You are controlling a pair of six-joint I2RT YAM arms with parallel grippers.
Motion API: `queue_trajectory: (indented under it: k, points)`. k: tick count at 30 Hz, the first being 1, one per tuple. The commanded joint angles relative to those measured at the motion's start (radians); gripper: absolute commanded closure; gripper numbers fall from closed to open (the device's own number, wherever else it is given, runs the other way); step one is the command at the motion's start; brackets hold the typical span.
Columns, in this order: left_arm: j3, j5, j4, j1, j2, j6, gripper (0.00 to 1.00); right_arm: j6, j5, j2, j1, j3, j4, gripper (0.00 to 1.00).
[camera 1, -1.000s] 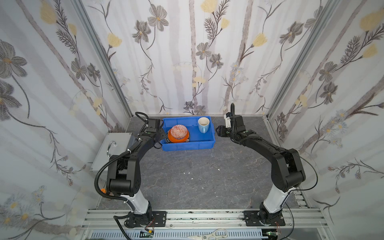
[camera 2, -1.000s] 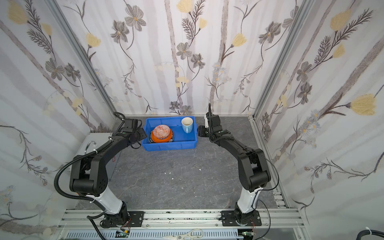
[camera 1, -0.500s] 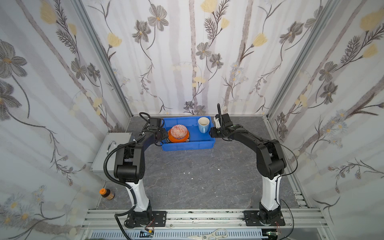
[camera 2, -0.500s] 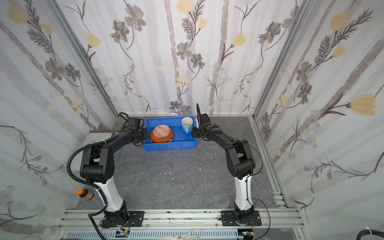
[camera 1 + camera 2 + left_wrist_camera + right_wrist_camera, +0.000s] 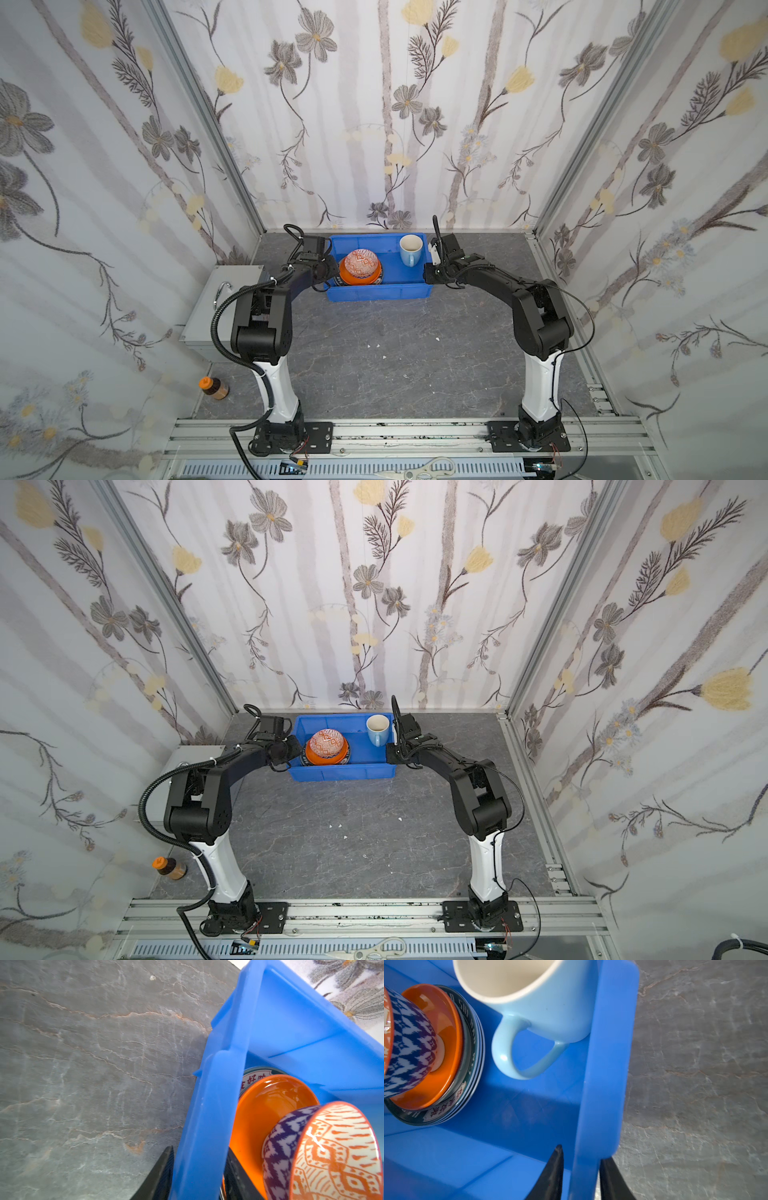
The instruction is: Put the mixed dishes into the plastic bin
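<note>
The plastic bin (image 5: 378,291) (image 5: 340,773), bright blue with a rolled rim, sits at the far middle of the grey table (image 5: 395,357). In its left half is a stack of plates: green lettered rims (image 5: 467,1084) at the bottom, a plain orange plate (image 5: 270,1105) on top, and the orange patterned bowl (image 5: 360,262) (image 5: 327,742) on that. The light-blue mug (image 5: 409,249) (image 5: 546,1007) stands upright in the far right corner.

The left gripper (image 5: 330,270) (image 5: 199,1153) straddles the bin's left wall, narrowly parted, both fingers (image 5: 164,1167) against the plastic, so it grasps the wall. The right gripper (image 5: 428,274) (image 5: 580,1153) straddles the right wall, and its fingers (image 5: 555,1167) leave a thin gap on each side, not clamped
</note>
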Motion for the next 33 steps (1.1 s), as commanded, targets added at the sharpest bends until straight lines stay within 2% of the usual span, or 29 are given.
queue_trajectory:
  k: [1,9,17,26,28,29,31,32,33]
  points:
    - [-0.008,0.032,-0.033,-0.026,0.005,0.002,0.59,0.0,0.03,-0.045,-0.001,-0.042,0.007,0.72]
    - [-0.045,0.013,-0.044,-0.111,-0.04,0.005,0.59,0.003,0.064,-0.182,-0.001,-0.225,0.035,0.72]
    - [-0.151,-0.028,-0.038,-0.192,-0.156,0.005,0.59,0.019,0.068,-0.306,-0.001,-0.426,0.083,0.72]
    - [-0.251,-0.042,-0.03,-0.225,-0.271,0.012,0.59,0.059,0.074,-0.452,0.017,-0.625,0.141,0.69]
    - [-0.271,-0.037,-0.021,-0.23,-0.293,0.007,0.58,0.061,0.083,-0.473,0.022,-0.653,0.152,0.62]
    - [-0.284,-0.038,-0.016,-0.233,-0.306,0.004,0.57,0.061,0.096,-0.485,0.024,-0.661,0.153,0.55]
    - [-0.299,-0.041,-0.013,-0.235,-0.33,0.004,0.51,0.06,0.118,-0.521,0.023,-0.666,0.145,0.33]
    - [-0.306,-0.049,-0.018,-0.236,-0.343,0.008,0.41,0.058,0.13,-0.55,0.025,-0.67,0.143,0.26]
    - [-0.31,-0.058,-0.024,-0.236,-0.356,0.011,0.26,0.053,0.138,-0.562,0.025,-0.671,0.142,0.17]
